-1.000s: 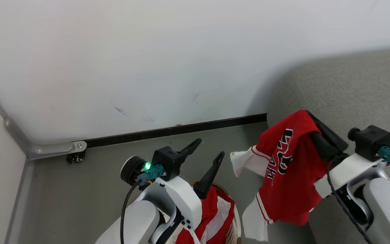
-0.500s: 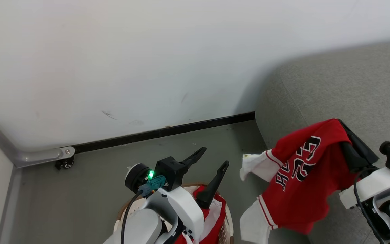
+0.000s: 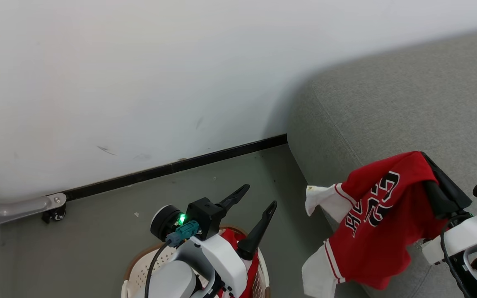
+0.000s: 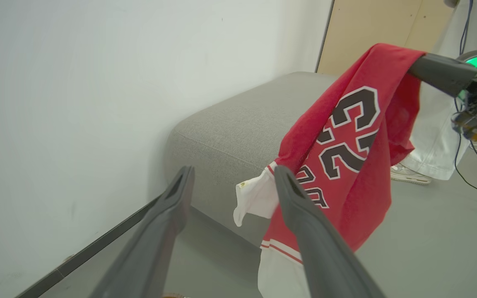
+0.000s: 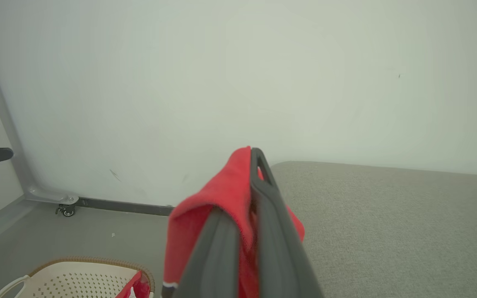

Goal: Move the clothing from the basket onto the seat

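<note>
The red jersey (image 3: 381, 215) is gripped by the right tool (image 3: 425, 159), which is squeezed shut on a fold at the top of it. The jersey is hung down long from that fold, with its white part lowest.

The seat (image 3: 408, 95) is found to the right of the jersey and under the right tool. Only the top of the jersey is over the grey cushion. The low part is hung past the rounded corner, over the floor (image 3: 110, 231). It may be brushed against the side of the seat, but that cannot be told for sure.

So the jersey should be carried further to the right, in over the cushion, before it is let go. If not, it could slide off the corner. The right arm is the one nearer to the seat.

The left tool (image 3: 259, 196) is spread wide with nothing in it. It is held above the basket (image 3: 138, 272), where more red clothing (image 3: 229, 236) is left.
</note>
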